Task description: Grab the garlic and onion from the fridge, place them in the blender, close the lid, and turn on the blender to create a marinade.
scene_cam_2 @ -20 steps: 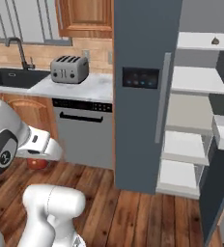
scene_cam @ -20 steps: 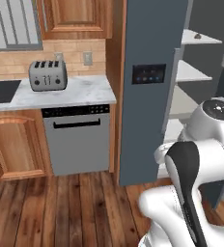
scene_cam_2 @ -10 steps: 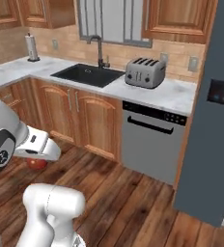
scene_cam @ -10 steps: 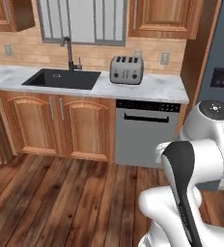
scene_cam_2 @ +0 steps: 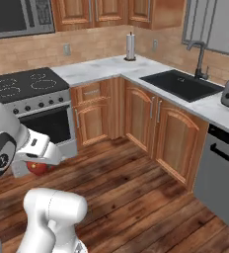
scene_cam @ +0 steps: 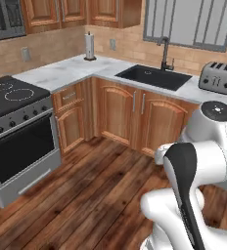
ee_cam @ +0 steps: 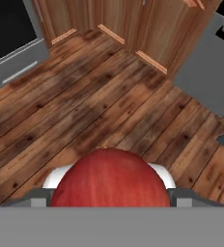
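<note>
The gripper is clamped on the onion, a smooth red ball sitting between its fingertips and carried above the wooden floor. In the right base view the onion peeks out beneath the arm's white hand, in front of the stove. It looks light, firm and rounded, so it could likely roll or slip; gripping across its widest middle seems safest.

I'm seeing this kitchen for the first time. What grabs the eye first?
A small round red onion sits clamped in the gripper, low over the dark wooden plank floor. Beyond it, a steel stove with a black cooktop stands left of the corner counter's black sink.
</note>
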